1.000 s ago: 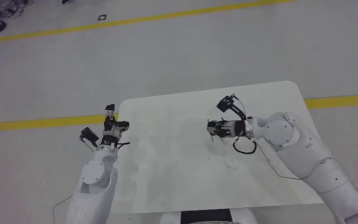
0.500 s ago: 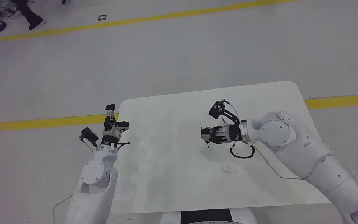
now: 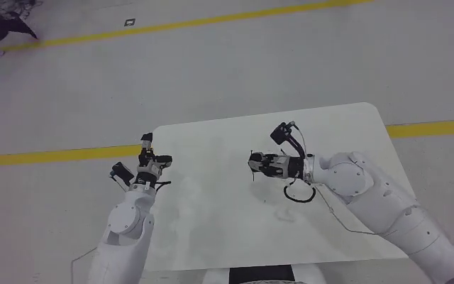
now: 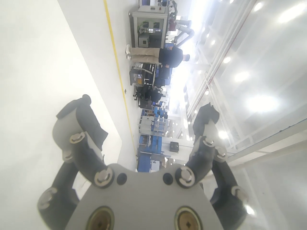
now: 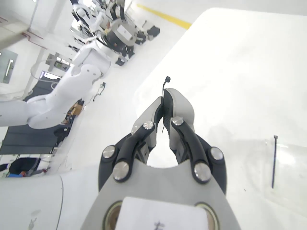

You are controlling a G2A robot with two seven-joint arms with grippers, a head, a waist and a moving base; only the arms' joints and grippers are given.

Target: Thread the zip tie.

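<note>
A thin black zip tie [image 5: 167,80] is pinched between the fingers of my right gripper [image 5: 164,99]. Its square head pokes out past the fingertips and its tail hangs down behind them. In the top view the right gripper [image 3: 257,162] hovers over the middle of the white table [image 3: 213,227]. A second black zip tie [image 5: 274,161] lies flat and straight on the table beside the right gripper. My left gripper [image 4: 144,118] is open with nothing between its fingers. It points upward at the table's left edge [image 3: 150,153], well apart from the right gripper.
A black cable loop [image 3: 298,193] hangs under the right wrist above the table. The tabletop has rounded corners, and pale floor with a yellow line [image 3: 64,154] runs beyond its left edge. The left arm [image 5: 72,84] stands off the table's side.
My right gripper has carried the zip tie leftward, towards the table's middle. The left arm has shifted slightly right, closer to the table's edge, and stays open.
</note>
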